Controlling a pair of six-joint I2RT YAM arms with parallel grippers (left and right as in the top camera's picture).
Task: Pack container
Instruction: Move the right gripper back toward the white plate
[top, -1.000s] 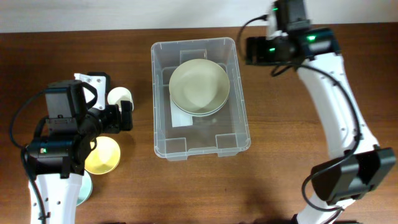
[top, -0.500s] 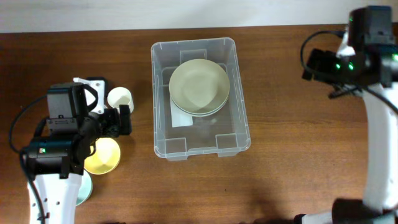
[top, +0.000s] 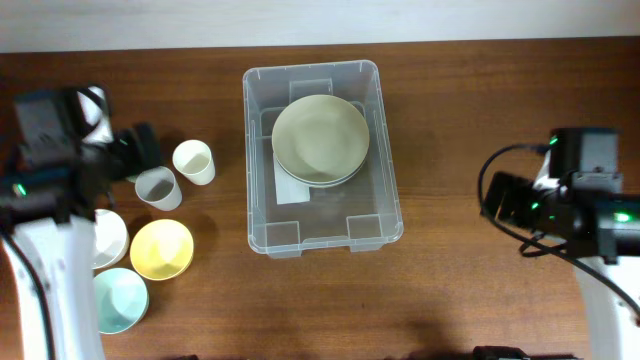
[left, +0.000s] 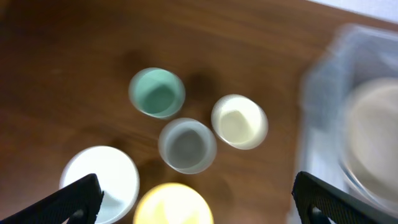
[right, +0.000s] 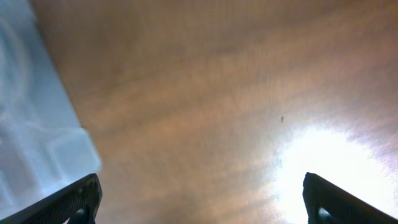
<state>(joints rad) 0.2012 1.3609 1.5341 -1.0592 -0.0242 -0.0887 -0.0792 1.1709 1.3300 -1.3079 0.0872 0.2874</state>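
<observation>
The container (top: 391, 170), a large clear bin, stands mid-table with a stack of pale green bowls (top: 320, 138) inside over a white label. It also shows blurred in the left wrist view (left: 320, 93) and the right wrist view (right: 37, 130). My left gripper (top: 140, 150) is open and empty, high over the cups left of the container; in its wrist view the fingers (left: 198, 202) are wide apart. My right gripper (top: 497, 200) is open and empty over bare wood right of the container, fingers (right: 199, 199) wide apart.
Left of the container stand a cream cup (top: 193, 161), a grey cup (top: 158, 188), a white bowl (top: 108, 238), a yellow bowl (top: 162, 249) and a teal bowl (top: 120, 300). A teal cup (left: 157, 93) shows only in the left wrist view.
My right arm swung from the container's far right corner out to the right and toward the front. My left arm moved back and left, uncovering the cups and bowls.
</observation>
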